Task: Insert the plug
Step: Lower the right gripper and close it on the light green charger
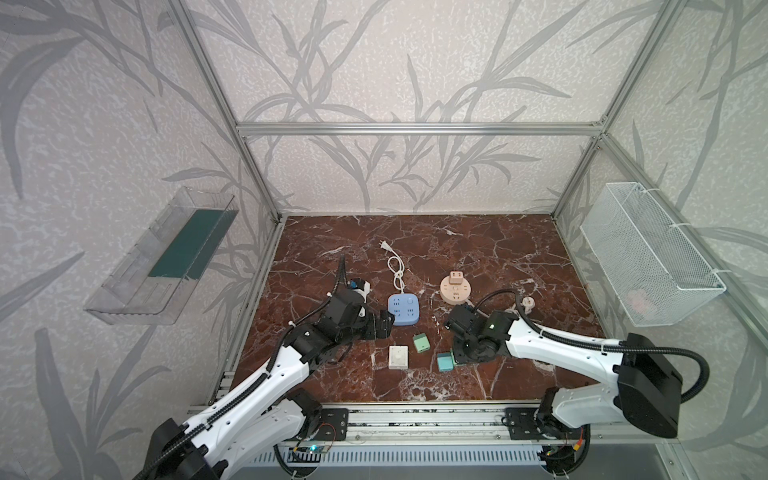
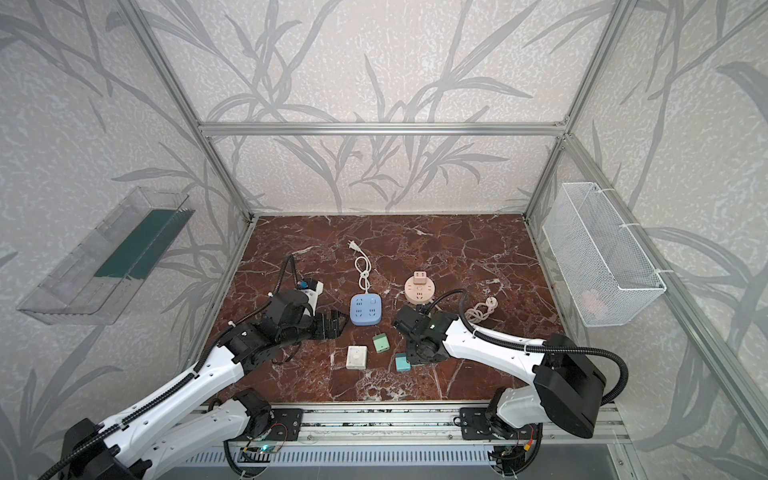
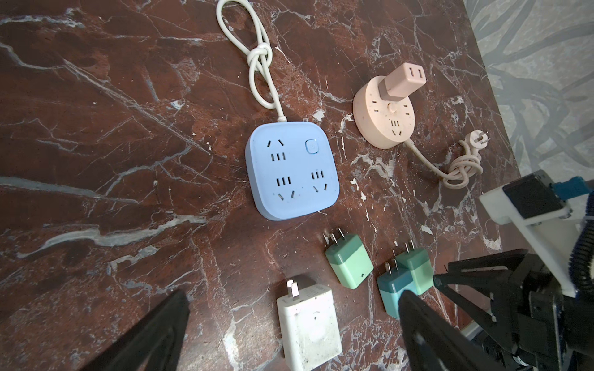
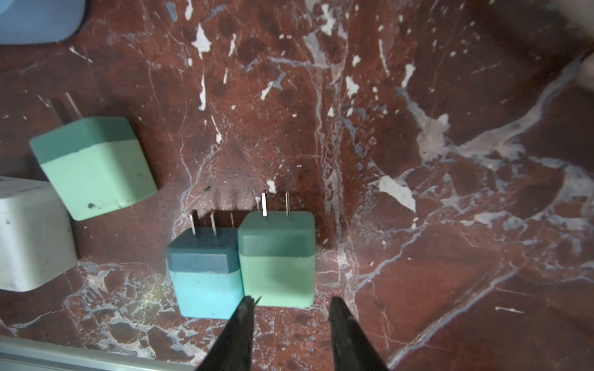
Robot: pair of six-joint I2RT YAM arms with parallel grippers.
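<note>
The left gripper [image 3: 294, 294] has its jaws spread wide, with a white charger [image 3: 308, 327] showing between them on the marble tabletop [image 3: 112, 128]. Near the charger lies a green plug adapter [image 3: 350, 265], its prongs toward a blue square power strip [image 3: 292, 170] with a knotted white cord [image 3: 257, 57]. A teal adapter [image 3: 389, 292] and a second green adapter [image 3: 416, 269] touch side by side, just below the right gripper [image 3: 445, 273]. A pink round power strip [image 3: 384, 115] carries a pink adapter [image 3: 403, 82]. Its coiled cord [image 3: 459, 170] lies near the tabletop's edge.

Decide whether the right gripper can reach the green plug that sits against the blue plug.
Probably yes: the right gripper, open, sits just over the green plug, nothing between. But the blue plug touches its side, so one finger has little room there.
</note>
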